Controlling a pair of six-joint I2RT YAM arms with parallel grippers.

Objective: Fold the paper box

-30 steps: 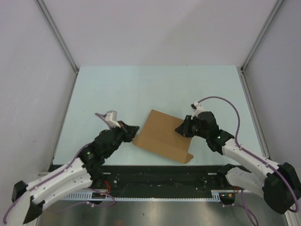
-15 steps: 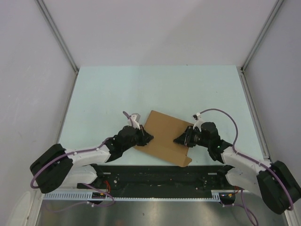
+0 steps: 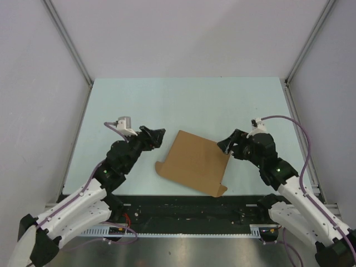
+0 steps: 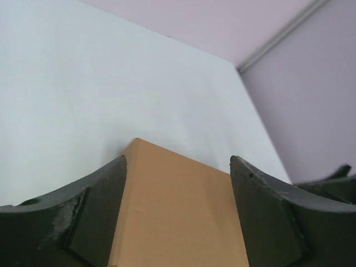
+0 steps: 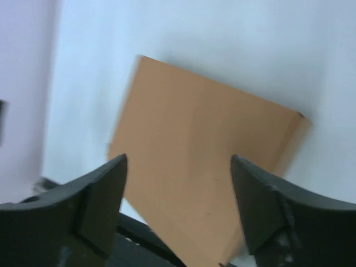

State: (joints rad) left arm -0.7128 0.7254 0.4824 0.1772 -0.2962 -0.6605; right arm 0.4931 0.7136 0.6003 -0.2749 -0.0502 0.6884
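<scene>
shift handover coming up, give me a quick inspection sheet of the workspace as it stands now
surface: pale blue-green table top, bare apart from the box
job's things: paper box, plain brown cardboard, lying flat and turned at an angle, small tab at its near right corner
clutter: nothing seen
grippers: left gripper open, just off the box's left side, not touching it; right gripper open at the box's right corner, contact cannot be told
cables: right purple cable arcs off the wrist; left purple cable runs along the forearm; neither reaches the box
surroundings: plain pale walls on three sides
</scene>
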